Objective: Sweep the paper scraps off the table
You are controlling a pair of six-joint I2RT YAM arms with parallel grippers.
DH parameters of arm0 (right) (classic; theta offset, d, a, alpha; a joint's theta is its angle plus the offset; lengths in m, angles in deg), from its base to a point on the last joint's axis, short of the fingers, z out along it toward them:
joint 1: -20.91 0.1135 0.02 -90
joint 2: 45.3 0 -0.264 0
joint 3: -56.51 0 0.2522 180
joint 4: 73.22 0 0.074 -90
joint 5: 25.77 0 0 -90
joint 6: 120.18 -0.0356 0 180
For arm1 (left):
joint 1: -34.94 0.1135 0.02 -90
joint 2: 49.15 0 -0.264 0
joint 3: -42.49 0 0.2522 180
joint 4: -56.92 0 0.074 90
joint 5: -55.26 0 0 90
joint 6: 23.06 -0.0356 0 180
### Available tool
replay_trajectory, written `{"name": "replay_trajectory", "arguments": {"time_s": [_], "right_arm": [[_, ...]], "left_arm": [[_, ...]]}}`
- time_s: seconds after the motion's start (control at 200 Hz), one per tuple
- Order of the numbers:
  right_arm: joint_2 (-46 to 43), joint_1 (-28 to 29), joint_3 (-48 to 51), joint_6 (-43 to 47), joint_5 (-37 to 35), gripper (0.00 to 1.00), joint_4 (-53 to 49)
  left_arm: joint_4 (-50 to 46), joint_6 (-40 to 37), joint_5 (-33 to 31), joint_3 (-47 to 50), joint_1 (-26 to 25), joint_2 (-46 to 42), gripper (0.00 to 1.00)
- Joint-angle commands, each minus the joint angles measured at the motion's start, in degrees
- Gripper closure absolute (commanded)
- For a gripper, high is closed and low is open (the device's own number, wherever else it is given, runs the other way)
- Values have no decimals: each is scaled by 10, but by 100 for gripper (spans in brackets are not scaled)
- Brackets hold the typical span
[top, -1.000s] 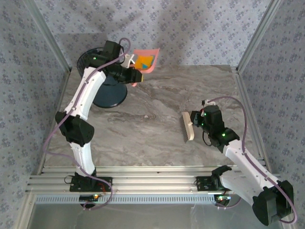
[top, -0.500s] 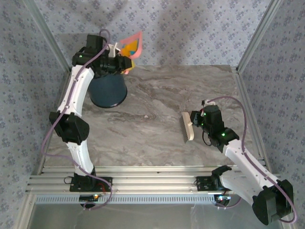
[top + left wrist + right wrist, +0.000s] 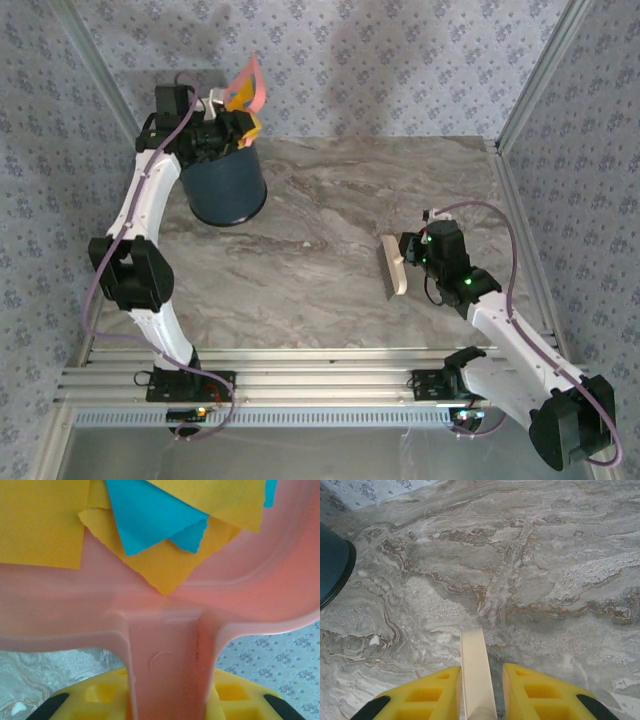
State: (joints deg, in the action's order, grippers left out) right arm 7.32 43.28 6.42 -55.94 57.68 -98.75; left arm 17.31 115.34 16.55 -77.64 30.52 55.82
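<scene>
Grey-beige marble-patterned table (image 3: 330,200) lies between blue-grey patterned walls, with two white arms bolted at its near edge. Nearest, the right gripper (image 3: 408,258) is clamped on the handle of the one pale wooden brush (image 3: 395,265), whose head is held above the table; neither has shifted over the last second. At the far left stands one dark blue round bin (image 3: 225,190). Above its rim the left gripper (image 3: 238,128) pinches the handle of the one pink plastic dustpan (image 3: 248,85). The paper scraps (image 3: 150,515), at least three orange-yellow and two teal-blue pieces, lie in the pan just beyond the yellow fingers (image 3: 100,700). A second ago the dustpan hung flatter, right of the bin; it now stands tipped on edge.
</scene>
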Motion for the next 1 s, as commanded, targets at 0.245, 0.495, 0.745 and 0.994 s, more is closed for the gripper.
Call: {"name": "replay_trajectory", "arguments": {"time_s": [0.245,0.495,0.745,0.994], "right_arm": [[5,-2,-10,-8,5,100,8],[6,-2,-10,-8,6,100,8],[7,-2,-10,-9,5,100,8],[12,-1,-11,-11,9,100,9]], "left_arm": [[328,246,23,118,21,-52,100],[435,335,7,165,25,-59,100],[547,428,-18,217,26,-62,100],[672,522,-33,250,26,-50,100]]}}
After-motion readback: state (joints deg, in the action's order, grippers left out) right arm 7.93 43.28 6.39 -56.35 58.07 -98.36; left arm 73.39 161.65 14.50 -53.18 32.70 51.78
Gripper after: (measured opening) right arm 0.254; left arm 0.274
